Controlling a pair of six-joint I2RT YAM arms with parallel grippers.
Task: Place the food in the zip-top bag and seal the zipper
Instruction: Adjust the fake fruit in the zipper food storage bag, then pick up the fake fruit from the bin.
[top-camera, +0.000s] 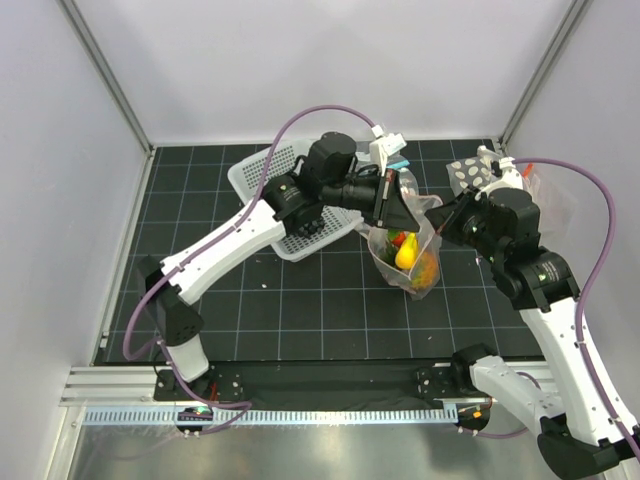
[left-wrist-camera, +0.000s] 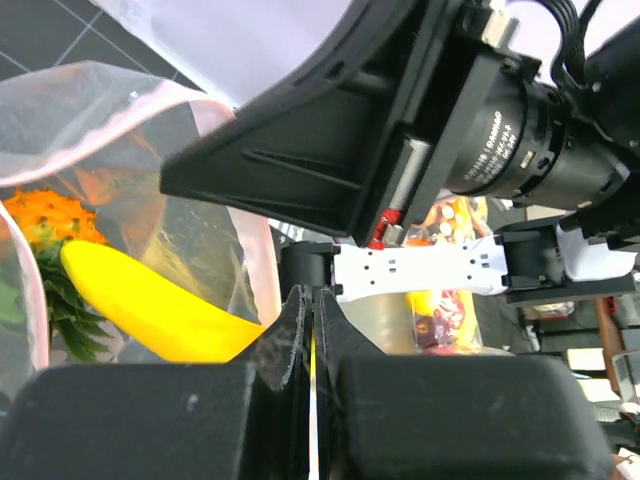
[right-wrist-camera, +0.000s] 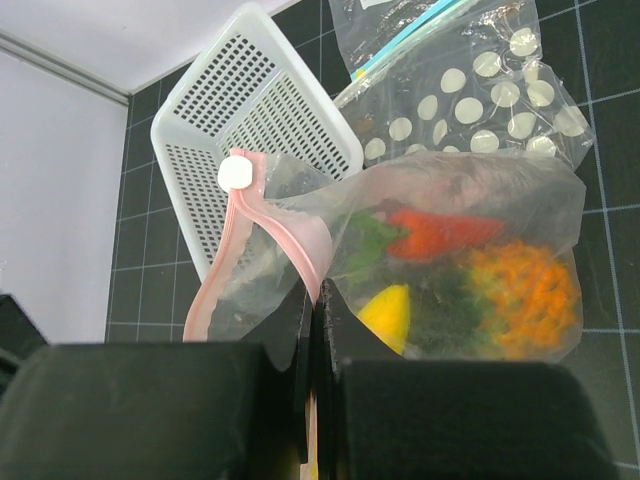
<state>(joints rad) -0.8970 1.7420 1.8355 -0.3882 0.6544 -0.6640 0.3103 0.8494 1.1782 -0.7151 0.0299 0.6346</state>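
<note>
The zip-top bag (top-camera: 385, 258) hangs from my right gripper, its mouth open. Inside lie the yellow pear (top-camera: 407, 252), the orange pineapple (top-camera: 427, 268) and the red pepper (top-camera: 397, 238). I cannot make out the grapes. My left gripper (top-camera: 412, 218) is shut on nothing, near the bag's mouth edge; its wrist view shows the gripper (left-wrist-camera: 312, 300) beside the pear (left-wrist-camera: 150, 305) and pineapple (left-wrist-camera: 55, 215). My right gripper (top-camera: 443, 222) is shut on the pink zipper strip (right-wrist-camera: 300, 235), pinched at the gripper (right-wrist-camera: 315, 295). The white slider (right-wrist-camera: 237, 175) sits at the strip's far end. The pepper (right-wrist-camera: 440, 230) and pineapple (right-wrist-camera: 520, 285) show through the plastic.
A white perforated basket (top-camera: 262, 170) lies tipped behind the left arm and also shows in the right wrist view (right-wrist-camera: 250, 120). A white-dotted bag (right-wrist-camera: 480, 110) and a clear bag with a teal strip (right-wrist-camera: 400, 40) lie behind the held bag. The black gridded mat (top-camera: 320, 300) covers the table.
</note>
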